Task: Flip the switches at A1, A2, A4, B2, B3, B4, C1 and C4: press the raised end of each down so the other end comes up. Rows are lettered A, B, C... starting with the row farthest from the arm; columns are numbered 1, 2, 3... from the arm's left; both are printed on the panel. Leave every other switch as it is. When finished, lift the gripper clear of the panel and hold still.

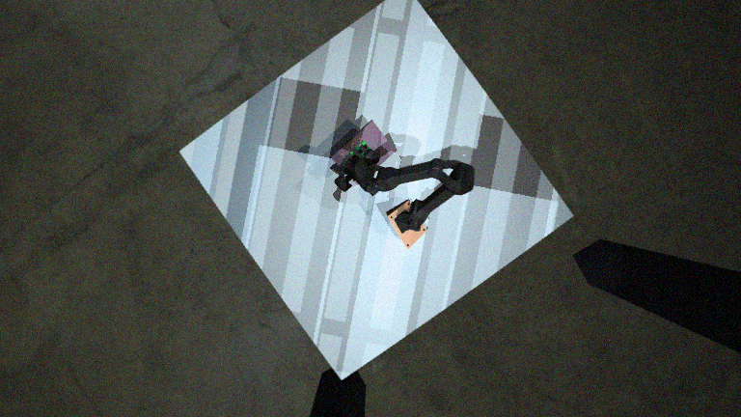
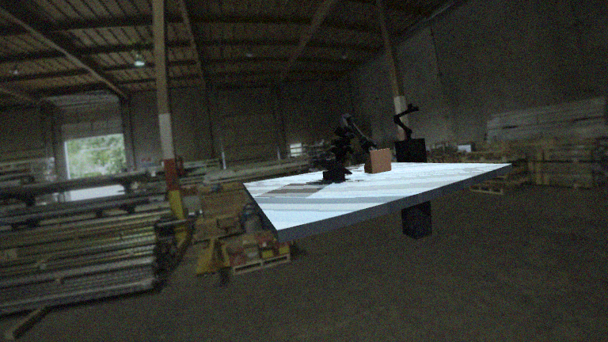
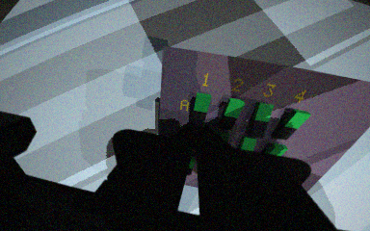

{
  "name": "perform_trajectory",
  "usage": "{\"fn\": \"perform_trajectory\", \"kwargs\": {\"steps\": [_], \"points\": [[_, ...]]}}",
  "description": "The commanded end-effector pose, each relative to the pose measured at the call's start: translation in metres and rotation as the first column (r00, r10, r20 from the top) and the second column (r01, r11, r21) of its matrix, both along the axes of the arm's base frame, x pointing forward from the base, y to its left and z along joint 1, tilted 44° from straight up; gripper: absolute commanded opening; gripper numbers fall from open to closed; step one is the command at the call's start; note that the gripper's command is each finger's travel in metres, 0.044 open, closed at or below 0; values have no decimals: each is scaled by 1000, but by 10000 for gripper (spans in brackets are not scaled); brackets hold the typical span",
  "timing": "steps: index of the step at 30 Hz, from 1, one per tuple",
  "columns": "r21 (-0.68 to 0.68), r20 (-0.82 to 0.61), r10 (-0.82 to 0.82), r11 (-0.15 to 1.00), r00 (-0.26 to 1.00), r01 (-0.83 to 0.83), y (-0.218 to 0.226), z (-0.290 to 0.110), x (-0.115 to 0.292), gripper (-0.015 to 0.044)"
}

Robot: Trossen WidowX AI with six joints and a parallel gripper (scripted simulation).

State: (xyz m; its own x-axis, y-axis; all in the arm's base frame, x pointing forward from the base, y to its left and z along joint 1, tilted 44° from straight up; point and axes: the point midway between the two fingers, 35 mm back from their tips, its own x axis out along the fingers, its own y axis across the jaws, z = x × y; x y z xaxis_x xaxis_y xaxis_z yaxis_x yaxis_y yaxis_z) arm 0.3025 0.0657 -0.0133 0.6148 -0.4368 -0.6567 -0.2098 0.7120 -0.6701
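The purple switch panel (image 1: 376, 136) (image 3: 332, 120) lies on the table, with yellow labels A and 1 to 4 printed on it. In the wrist view, row A shows green rockers at A1 (image 3: 202, 102), A2 (image 3: 234, 108), A3 (image 3: 264, 112) and A4 (image 3: 300, 118). Two row B rockers (image 3: 249, 143) (image 3: 276, 149) show in front of them. My gripper (image 3: 198, 123) (image 1: 359, 159) is shut and empty, its tips low over the panel's column 1 side, just in front of A1. The fingers hide the near-left switches.
The arm reaches from its orange base plate (image 1: 406, 236) across the striped table (image 1: 306, 281) (image 2: 313, 217). In the exterior view a brown block (image 2: 378, 160) and a black stand (image 2: 410, 149) sit behind the arm (image 2: 343, 141).
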Motion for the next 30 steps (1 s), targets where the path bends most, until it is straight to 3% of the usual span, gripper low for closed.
{"fn": "perform_trajectory", "kwargs": {"steps": [1, 8, 13, 30], "points": [[6, -2, 0, 1000, 1000, 0, 17, 18, -14, 0], [0, -10, -6, 1000, 1000, 6, 30, 41, -34, 0], [-2, -9, -6, 1000, 1000, 6, 18, 68, -13, 0], [-9, -24, -24, 1000, 999, 24, -3, 38, 16, 0]]}}
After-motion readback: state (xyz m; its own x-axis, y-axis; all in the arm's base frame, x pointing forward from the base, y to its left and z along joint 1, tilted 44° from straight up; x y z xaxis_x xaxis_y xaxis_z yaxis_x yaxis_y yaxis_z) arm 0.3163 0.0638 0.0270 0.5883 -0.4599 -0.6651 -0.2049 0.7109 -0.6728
